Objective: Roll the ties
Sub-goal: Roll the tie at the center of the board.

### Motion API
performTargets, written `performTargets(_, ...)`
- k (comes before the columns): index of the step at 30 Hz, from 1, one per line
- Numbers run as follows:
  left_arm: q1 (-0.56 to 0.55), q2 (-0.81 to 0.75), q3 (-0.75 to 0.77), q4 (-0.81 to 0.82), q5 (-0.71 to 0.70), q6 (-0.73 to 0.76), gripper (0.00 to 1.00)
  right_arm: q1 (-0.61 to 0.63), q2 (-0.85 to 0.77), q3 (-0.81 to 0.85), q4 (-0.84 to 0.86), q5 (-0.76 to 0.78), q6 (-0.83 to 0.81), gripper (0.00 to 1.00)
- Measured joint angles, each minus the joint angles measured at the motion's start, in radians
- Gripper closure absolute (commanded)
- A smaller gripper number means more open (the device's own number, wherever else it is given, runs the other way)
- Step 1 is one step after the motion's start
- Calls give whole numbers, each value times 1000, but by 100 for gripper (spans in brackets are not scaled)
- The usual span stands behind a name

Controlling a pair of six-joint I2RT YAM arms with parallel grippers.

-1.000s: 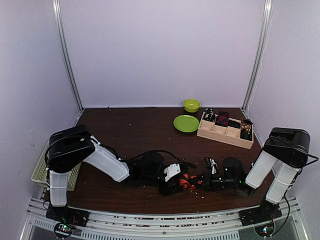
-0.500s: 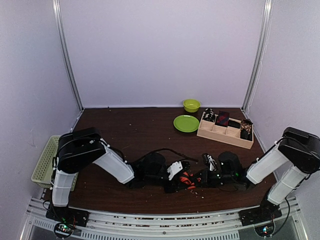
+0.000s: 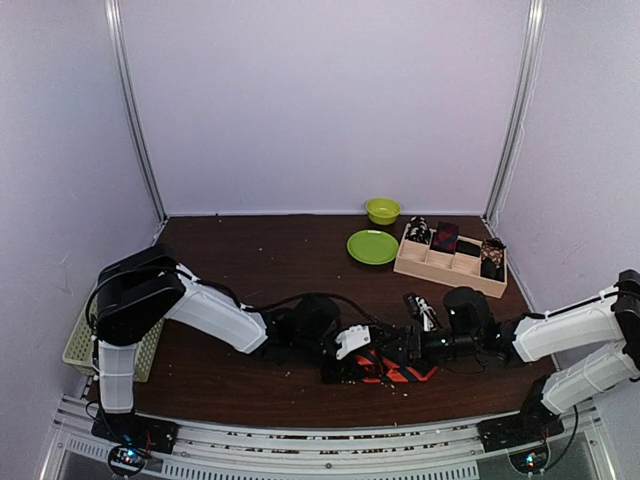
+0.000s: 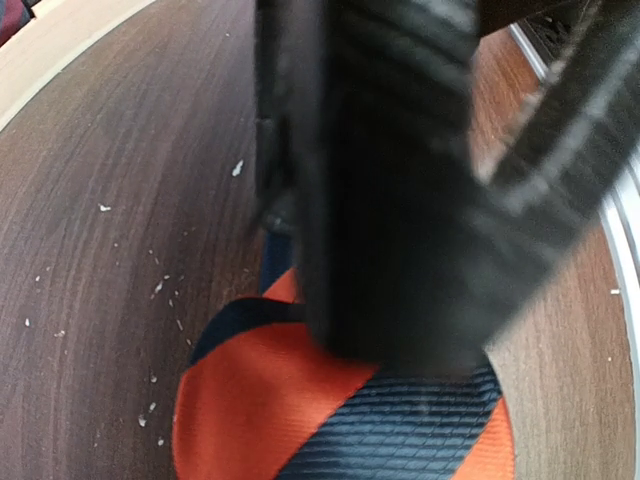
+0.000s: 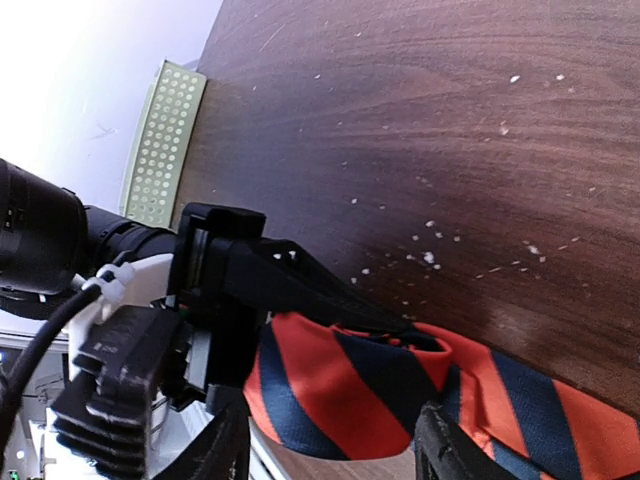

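Observation:
The orange-red tie [image 3: 396, 373] with dark diagonal stripes lies near the table's front edge, partly rolled. In the right wrist view its rolled end [image 5: 350, 390] shows close up. My left gripper [image 3: 350, 362] is shut on that roll, with one black finger [image 5: 310, 285] laid across its top edge. The left wrist view is mostly filled by that finger [image 4: 390, 250], with the tie [image 4: 250, 410] under it. My right gripper [image 5: 335, 452] stands open, its fingertips on either side of the roll and not touching it. From above, the right gripper [image 3: 407, 350] faces the left one across the tie.
A wooden divided tray [image 3: 437, 270] at the back right holds several rolled ties [image 3: 445, 237]. A green plate [image 3: 372, 246] and a green bowl [image 3: 382, 210] lie beside it. A pale green mesh basket [image 3: 78, 338] sits at the left table edge. White crumbs dot the table.
The right gripper has opened and let go of the tie, and it has lifted a little. The left gripper has shut on the roll. More of the tie lies flat.

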Motion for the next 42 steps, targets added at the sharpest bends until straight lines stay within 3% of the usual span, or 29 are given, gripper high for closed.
performTargets(5,0,0,10,-23,0,14,68,24,72,10,34,-35,51,50)
performTargets(14,2,-10,10,-51,-5,21,63,35,187,12,164,-75,151,99)
performTargets(20,4,-14,7,-49,-18,29,42,34,184,-39,243,-68,185,100)
performTargets(25,4,-31,-23,-29,-31,25,33,26,183,-74,275,-66,189,100)
performTargets(35,-6,-40,-73,110,-19,26,29,-32,180,-121,263,-71,175,100)
performTargets(42,-15,-11,-56,210,16,55,33,-54,179,-119,185,-70,139,100)
